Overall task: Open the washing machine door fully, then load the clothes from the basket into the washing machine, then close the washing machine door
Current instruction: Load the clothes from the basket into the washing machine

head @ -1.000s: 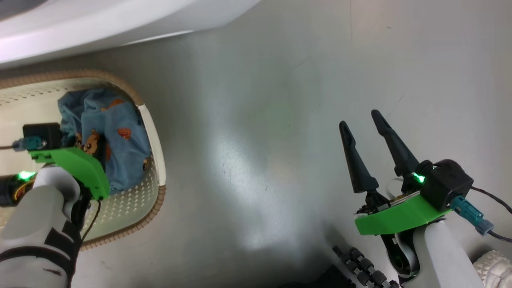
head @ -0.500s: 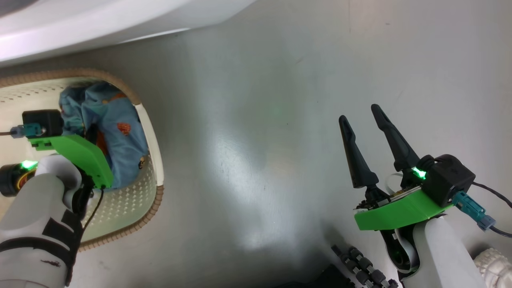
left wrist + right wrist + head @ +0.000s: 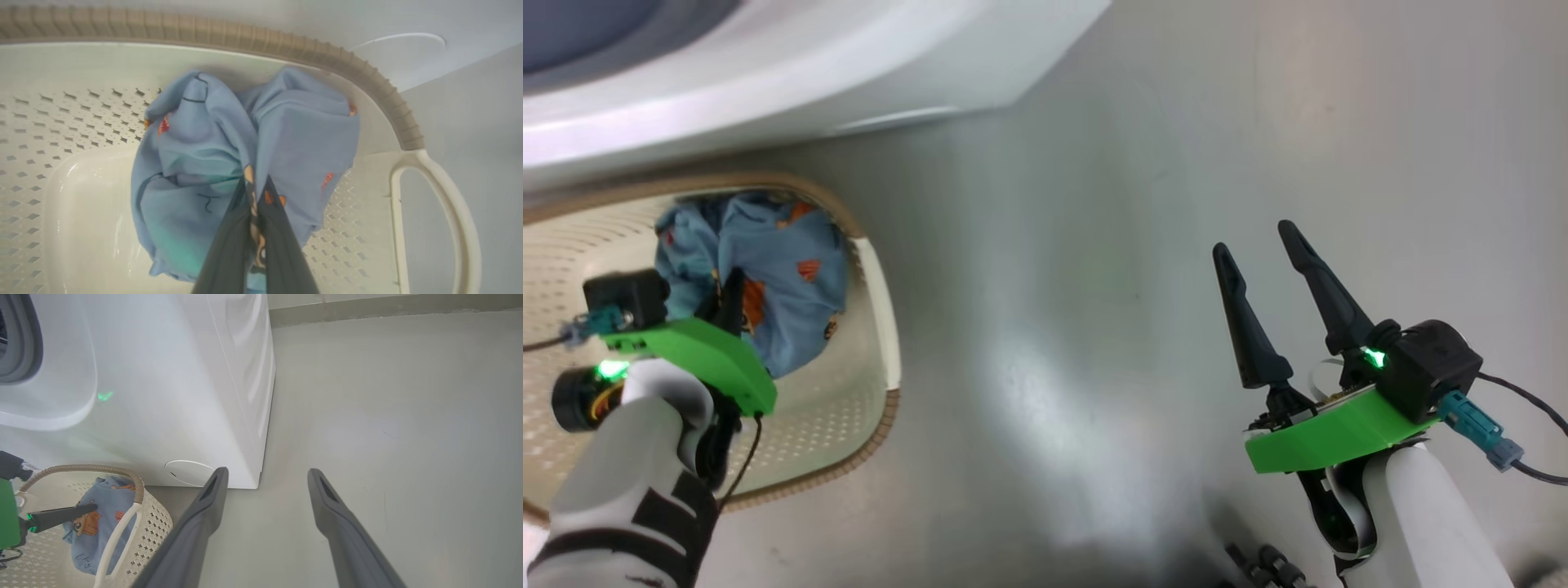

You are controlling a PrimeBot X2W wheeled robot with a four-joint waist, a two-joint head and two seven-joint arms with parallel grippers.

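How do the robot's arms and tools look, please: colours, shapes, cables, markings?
Each tool, left tool and right tool, has two long, dark, tapering fingers on a green bracket. A black camera box with a teal plug and dark cable sits there, beside a green light. Forearms are pale grey; the left carries black bands.

In the head view, the washing machine (image 3: 849, 65) fills the upper left. The basket (image 3: 883, 327) stands just below it on the floor (image 3: 1094, 286), with the clothes (image 3: 784, 269) inside. The left pincer (image 3: 731, 298) is among them and the right pincer (image 3: 1254, 238) is at lower right.
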